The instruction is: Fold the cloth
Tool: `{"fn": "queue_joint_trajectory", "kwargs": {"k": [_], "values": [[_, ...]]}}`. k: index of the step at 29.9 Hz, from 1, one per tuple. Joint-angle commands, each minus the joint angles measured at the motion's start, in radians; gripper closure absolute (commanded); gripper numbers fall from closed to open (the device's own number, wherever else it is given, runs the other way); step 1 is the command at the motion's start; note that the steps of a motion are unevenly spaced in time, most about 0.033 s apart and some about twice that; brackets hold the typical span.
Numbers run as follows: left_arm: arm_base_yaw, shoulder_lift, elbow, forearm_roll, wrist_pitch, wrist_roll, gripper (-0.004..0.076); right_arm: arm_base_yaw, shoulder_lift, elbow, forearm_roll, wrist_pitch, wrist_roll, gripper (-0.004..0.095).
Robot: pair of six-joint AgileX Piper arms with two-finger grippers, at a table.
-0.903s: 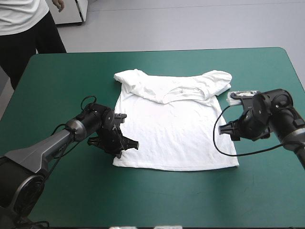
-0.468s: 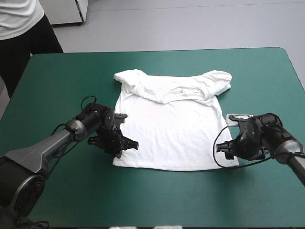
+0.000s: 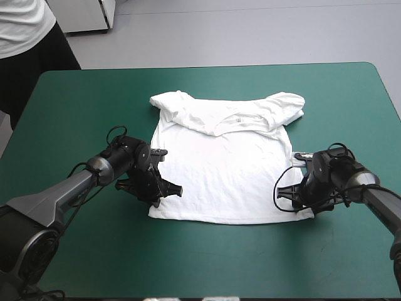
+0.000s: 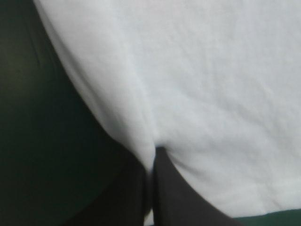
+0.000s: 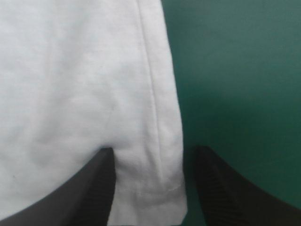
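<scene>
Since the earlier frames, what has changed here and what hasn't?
The right gripper came down at the T-shirt's right side. It now straddles the near right hem corner, fingers open, nothing gripped. The left gripper stayed shut on the T-shirt's left edge, and the T-shirt lies flat as before.

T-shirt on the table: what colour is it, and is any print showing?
The T-shirt is plain white, with no print showing; the high view shows it best.
</scene>
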Motion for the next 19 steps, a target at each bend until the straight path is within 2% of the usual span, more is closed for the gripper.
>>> {"fn": "queue_joint_trajectory", "kwargs": {"k": [1,5,13,19], "values": [[-0.001,0.020,0.010,0.002,-0.083,0.002,0.0734,0.037,0.058,0.005,0.010,-0.069,0.012,0.0618],[-0.001,0.020,0.010,0.002,-0.083,0.003,0.0734,0.084,0.072,0.005,0.010,-0.069,0.012,0.0921],[-0.001,0.020,0.005,0.002,-0.071,0.023,0.0734,0.092,0.051,0.003,0.000,-0.038,0.016,0.0925],[-0.001,-0.042,-0.065,0.017,-0.012,0.048,0.0734,0.092,-0.068,-0.057,-0.045,0.033,0.006,0.0925]]}}
